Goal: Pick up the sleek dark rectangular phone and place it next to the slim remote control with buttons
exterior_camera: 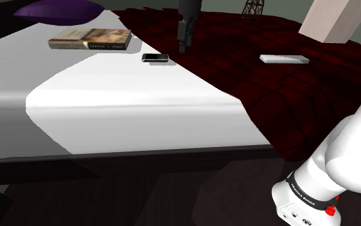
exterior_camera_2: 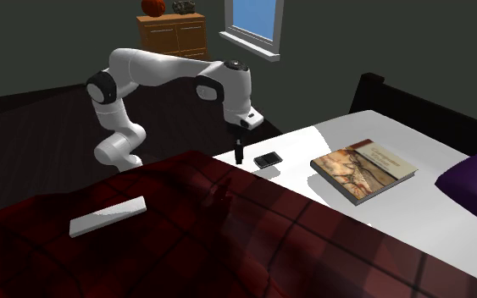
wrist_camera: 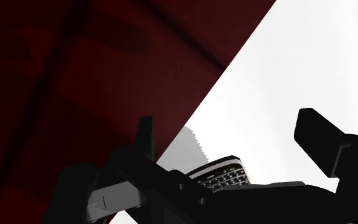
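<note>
The dark rectangular phone (exterior_camera: 154, 58) (exterior_camera_2: 268, 159) lies flat on the white sheet, close to the edge of the dark red blanket. My black gripper (exterior_camera: 183, 45) (exterior_camera_2: 239, 157) points down, low over the blanket's edge and just beside the phone. In the wrist view the fingers (wrist_camera: 145, 137) stand wide apart with nothing between them, and the phone's keypad end (wrist_camera: 222, 175) shows below them, near the hand. The slim white remote (exterior_camera: 284, 59) (exterior_camera_2: 108, 216) rests on the red blanket, well away from the phone.
A thick book (exterior_camera: 90, 40) (exterior_camera_2: 363, 169) lies on the white sheet beyond the phone. A purple pillow (exterior_camera: 57, 9) (exterior_camera_2: 474, 182) sits at the head of the bed (exterior_camera: 140, 109). A wooden dresser (exterior_camera_2: 174, 34) and a window (exterior_camera_2: 253, 19) are behind the arm.
</note>
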